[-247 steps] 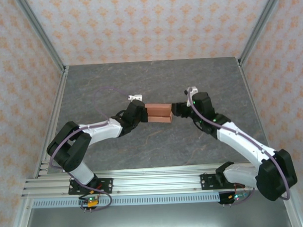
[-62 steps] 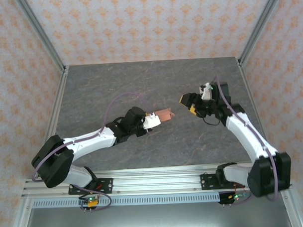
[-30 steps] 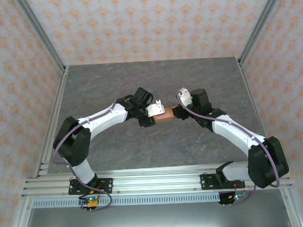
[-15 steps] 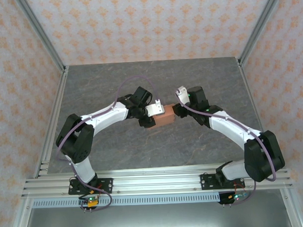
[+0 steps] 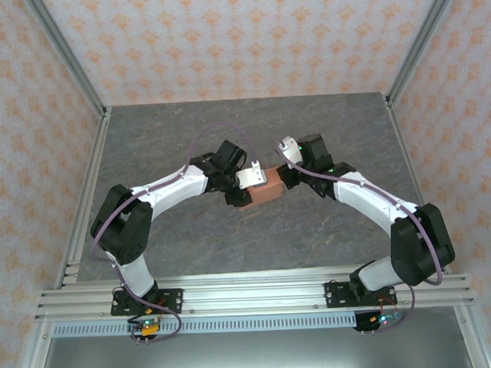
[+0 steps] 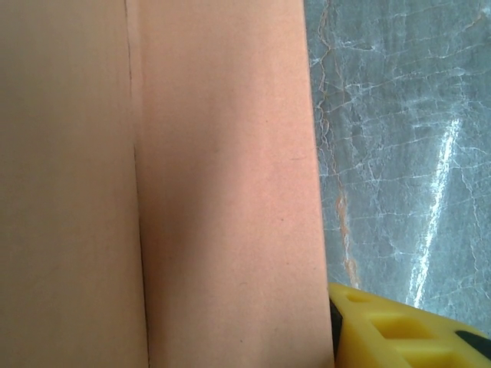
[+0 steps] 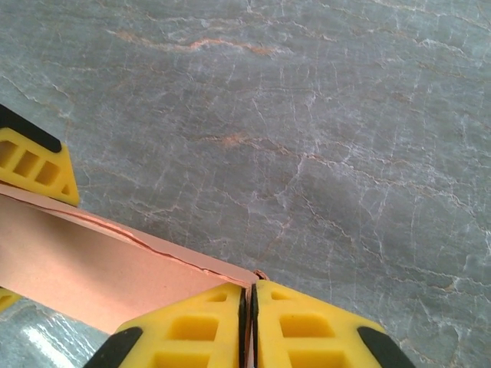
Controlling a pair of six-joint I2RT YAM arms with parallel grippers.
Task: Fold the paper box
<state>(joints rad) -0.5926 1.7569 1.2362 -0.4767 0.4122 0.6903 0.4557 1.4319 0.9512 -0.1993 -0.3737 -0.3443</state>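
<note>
The salmon-orange paper box [image 5: 270,191] hangs just above the middle of the grey table, between both arms. My left gripper [image 5: 254,186] is half open at its left end; in the left wrist view the box [image 6: 222,192] takes up the left two thirds, with one yellow fingertip [image 6: 399,333] pressed against its right edge. My right gripper [image 5: 283,179] meets the box's right end. In the right wrist view, my right gripper [image 7: 249,307] has its yellow pads pressed together on a thin cardboard edge at the box's [image 7: 100,268] corner. A left-gripper fingertip [image 7: 34,165] shows beyond the box.
The grey marble table [image 5: 308,125] spreads on all sides under the box. Patterned walls and slanted aluminium posts [image 5: 63,53] close in the left, right and back. A metal rail [image 5: 249,293] with both arm bases runs along the near edge.
My right gripper has closed its fingers onto the box's right edge and shifted slightly left. The box has turned a broader face upward. The left arm has moved and turned its gripper a lot.
</note>
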